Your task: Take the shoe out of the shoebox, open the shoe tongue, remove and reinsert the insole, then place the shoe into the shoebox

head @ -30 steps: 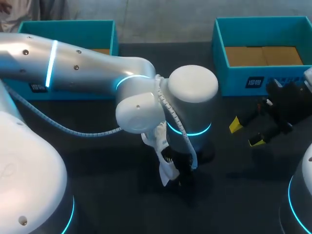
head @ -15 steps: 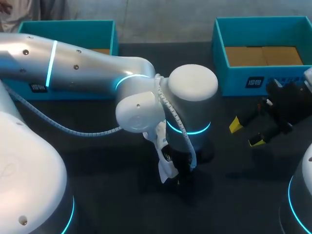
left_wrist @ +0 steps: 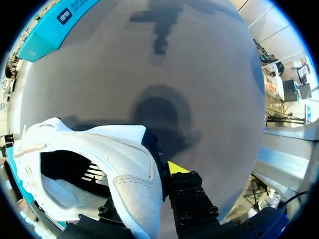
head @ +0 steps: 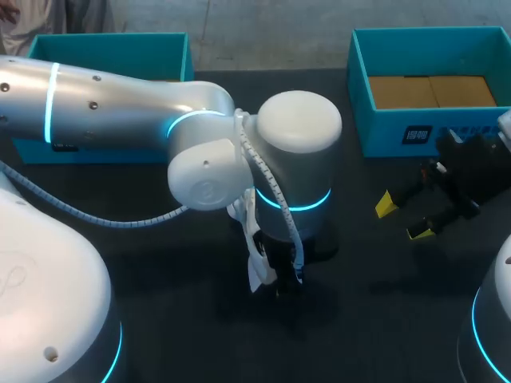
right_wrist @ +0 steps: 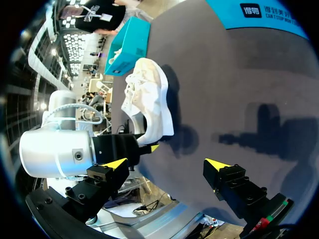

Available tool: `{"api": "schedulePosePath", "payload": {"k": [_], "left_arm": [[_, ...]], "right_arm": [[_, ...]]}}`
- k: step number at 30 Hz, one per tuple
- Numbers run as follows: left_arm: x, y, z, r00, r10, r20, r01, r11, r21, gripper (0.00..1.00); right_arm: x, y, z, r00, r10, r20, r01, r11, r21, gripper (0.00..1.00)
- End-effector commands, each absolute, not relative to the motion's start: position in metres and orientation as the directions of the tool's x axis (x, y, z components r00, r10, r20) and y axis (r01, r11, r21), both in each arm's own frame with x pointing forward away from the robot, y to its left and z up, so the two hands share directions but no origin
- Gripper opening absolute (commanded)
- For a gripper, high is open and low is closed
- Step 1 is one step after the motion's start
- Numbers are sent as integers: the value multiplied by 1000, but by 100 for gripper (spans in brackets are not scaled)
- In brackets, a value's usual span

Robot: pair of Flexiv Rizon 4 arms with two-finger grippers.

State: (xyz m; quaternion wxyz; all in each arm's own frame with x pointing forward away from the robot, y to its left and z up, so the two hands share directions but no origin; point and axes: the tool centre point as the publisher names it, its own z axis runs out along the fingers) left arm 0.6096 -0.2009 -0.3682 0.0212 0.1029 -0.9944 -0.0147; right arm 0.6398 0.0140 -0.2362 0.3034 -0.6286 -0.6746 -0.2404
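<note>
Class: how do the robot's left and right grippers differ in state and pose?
The left gripper is shut on a white lace-up shoe; the right gripper is open and empty. The left points down mid-table; the right sits by the right-hand teal shoebox. Both have yellow-tipped fingers.

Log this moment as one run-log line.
left fingers: shut on white lace-up shoe | right fingers: open, empty | shoe outside teal cardboard shoebox

The white low-top shoe [left_wrist: 132, 191] looked part smooth leather, part napped suede. The dark table [head: 184, 335] was matt, the teal cardboard box [head: 383, 132] at upper right dull, my left arm's silver shell [head: 120, 112] glossy.
</note>
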Motion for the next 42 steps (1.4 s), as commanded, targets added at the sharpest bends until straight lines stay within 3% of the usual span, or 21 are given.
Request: {"api": "schedulePosePath", "payload": {"k": [1,42], "left_arm": [[609,-193,-351,-980,-194,38,-193,981,26,0],[691,-133,-238,-1000,-11,23,-9,998,60,0]], "right_arm": [[638,15,-236,-25,705,709,994,91,-56,100],[638,15,-236,-25,705,709,994,91,-56,100]]}}
